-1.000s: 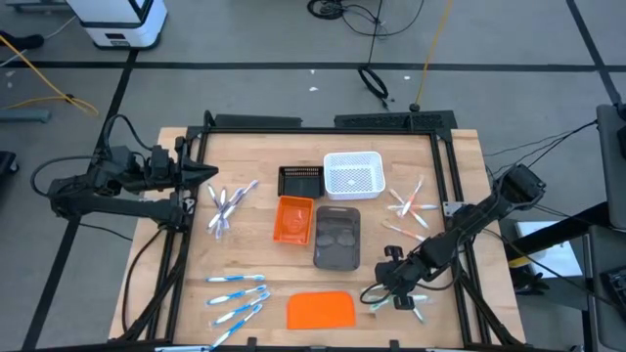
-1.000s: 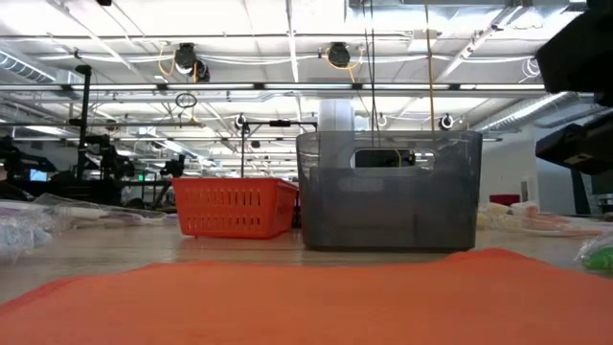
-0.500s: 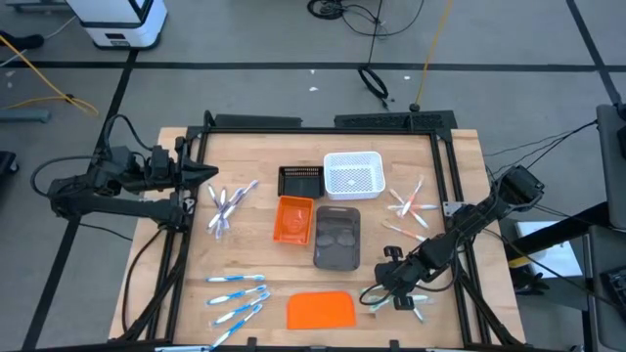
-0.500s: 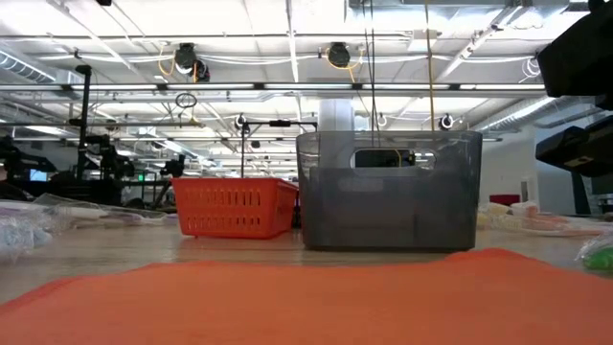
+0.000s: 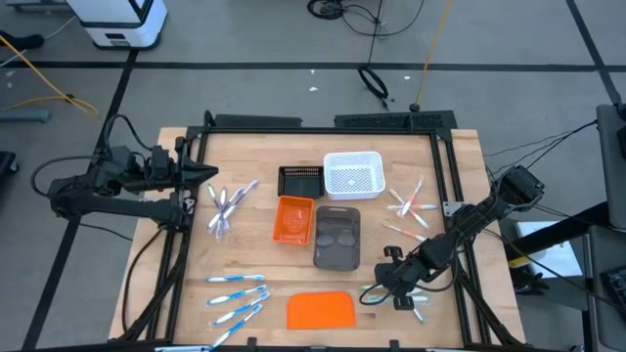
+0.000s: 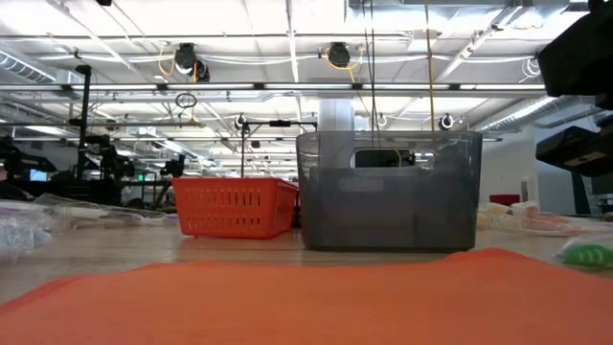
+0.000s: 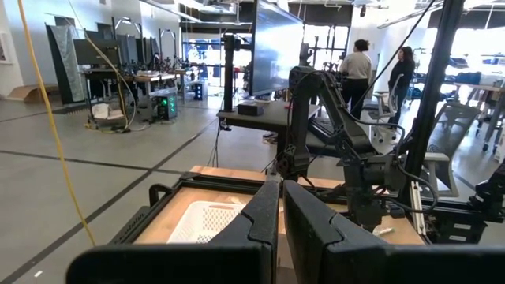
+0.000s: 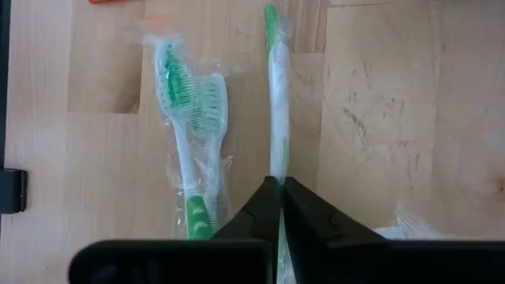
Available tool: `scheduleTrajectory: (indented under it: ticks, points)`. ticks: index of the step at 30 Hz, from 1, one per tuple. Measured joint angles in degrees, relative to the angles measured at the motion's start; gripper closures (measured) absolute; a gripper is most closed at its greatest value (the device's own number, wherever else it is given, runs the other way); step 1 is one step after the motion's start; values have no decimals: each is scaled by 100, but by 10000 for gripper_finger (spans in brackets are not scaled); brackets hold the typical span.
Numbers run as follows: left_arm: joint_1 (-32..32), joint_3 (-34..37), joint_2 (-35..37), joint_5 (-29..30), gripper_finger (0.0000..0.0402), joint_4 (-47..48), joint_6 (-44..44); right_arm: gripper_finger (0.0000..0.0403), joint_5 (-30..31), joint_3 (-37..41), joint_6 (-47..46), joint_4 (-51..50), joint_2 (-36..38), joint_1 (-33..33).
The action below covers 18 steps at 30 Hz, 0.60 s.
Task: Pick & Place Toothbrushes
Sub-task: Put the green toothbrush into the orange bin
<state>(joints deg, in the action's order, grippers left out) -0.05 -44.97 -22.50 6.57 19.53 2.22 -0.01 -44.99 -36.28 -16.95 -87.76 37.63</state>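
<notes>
We see the right hand (image 5: 377, 292) low over the near right part of the tabletop (image 5: 254, 254), just right of the flat orange slab (image 5: 321, 310). In its wrist view its 2 fingers (image 8: 260, 207) are pressed together on a thin green toothbrush (image 8: 274, 110) in a clear wrapper. The long stick runs straight out from between the fingertips, so brush and hand point the same way. We think it is pinched nearer its middle, with part of it also running back under the fingers. A second wrapped green toothbrush (image 8: 188, 118) lies flat on the wood just beside it, nearly in line with it, but not touching the fingers.

The other brushes lie in groups. The blue ones (image 5: 238, 294) are at the near left, the pale ones (image 5: 227, 204) at the left, and the pink ones (image 5: 408, 209) at the right. The 4 small trays (image 5: 337, 240) sit in the middle, left and far from the right hand.

The left hand (image 5: 207, 174) waits at the far left edge, fingers (image 7: 264, 221) nearly together and holding nothing. The right arm is much nearer the green brushes. We think the next move is to lift the brush and carry it left, toward the trays.
</notes>
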Motion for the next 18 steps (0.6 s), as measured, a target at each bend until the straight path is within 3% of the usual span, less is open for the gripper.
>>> scheduleTrajectory:
  ticks: [7, 18]
  points:
    - [2, 1, 0, 0, 378, 0, 0, 402, 32, 0, 63, -222, 317, -13]
    - [2, 0, 0, 0, 378, -4, 0, 403, 958, 0, 260, -728, 1813, -13]
